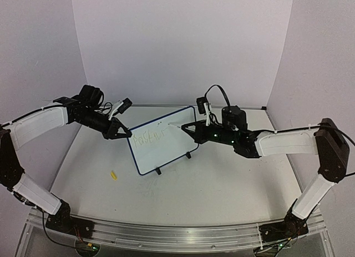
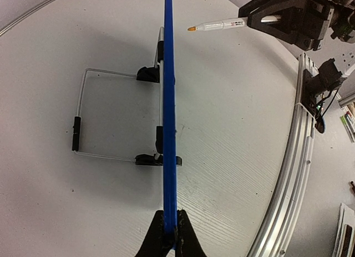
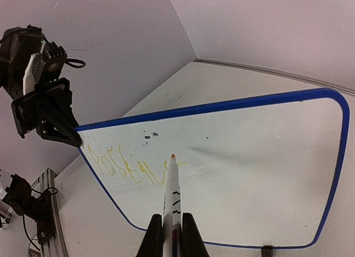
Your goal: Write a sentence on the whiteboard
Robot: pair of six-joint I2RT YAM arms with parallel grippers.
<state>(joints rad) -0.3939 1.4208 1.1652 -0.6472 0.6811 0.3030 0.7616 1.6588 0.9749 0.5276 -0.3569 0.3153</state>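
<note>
One whiteboard point(image 1: 166, 151), blue frame, upright w/ faint yellow sentence point(image 3: 119, 165).

Right pincer point(image 3: 169, 235) at bottom edge, two dark fingers closed on white marker point(image 3: 172, 185), orange tip pointing up at whiteboard point(image 3: 249, 151). Cannot tell if tip touches surface. Whiteboard with blue rounded frame, fills middle of view, tilted. Sentence point(image 3: 130, 168) in yellow scrawl on left part of board, last strokes just beside marker tip. Left pincer point(image 3: 75, 137) black, clamped on far left corner of board. Black foot point(image 3: 268, 248) under lower edge. Pale desk point(image 3: 222, 79) behind.
</note>
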